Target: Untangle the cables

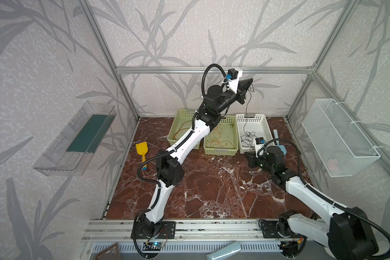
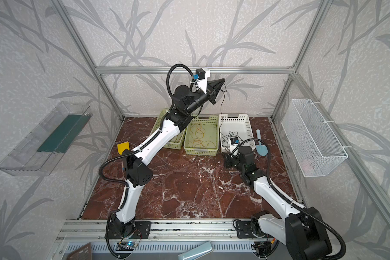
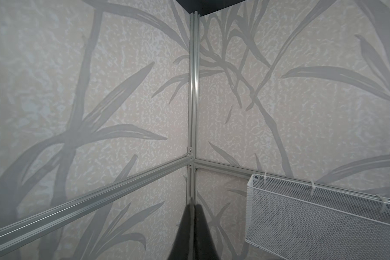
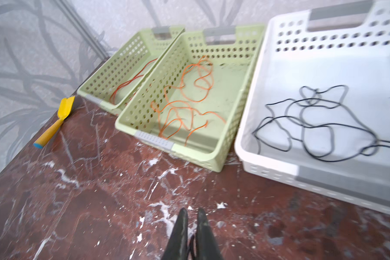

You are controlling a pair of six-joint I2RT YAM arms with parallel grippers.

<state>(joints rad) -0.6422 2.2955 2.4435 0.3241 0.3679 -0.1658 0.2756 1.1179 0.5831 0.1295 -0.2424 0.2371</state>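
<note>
Left gripper (image 1: 250, 80) is clamping fully shut on the black cable (image 4: 315, 121), holding one end high above the white basket (image 4: 347, 40). The strand is hanging down into that basket and the rest is lying curled on its floor. Right gripper (image 4: 191, 216) is hovering low just in front of the white basket's near corner, jaws barely ajar, gripping nothing I can see.

My read: sorting is nearly done, each cable is sitting in its own basket, and the black one is going in last. Doing it well means keeping the tip centred over the white basket, descending slowly so the strand is piling inside, and opening only then. Dropping from this height is risking the tail flicking over the rim.

Around, big to small:
- marble tabletop (image 1: 212, 191), lying under the white basket
- mesh basket (image 1: 338, 139), hanging on the wall, well apart
- middle green basket (image 4: 212, 155), sitting just beside the white basket and holding the orange cable (image 4: 185, 105), the nearest snag risk
- far green basket (image 4: 113, 74), sitting beyond that and holding the red cable (image 4: 131, 82), with the left arm crossing over it
- blue scoop (image 2: 261, 146), lying just beside the white basket on its other side
- yellow scoop (image 4: 63, 112), lying well past both green baskets

Nothing is blocking the drop.
</note>
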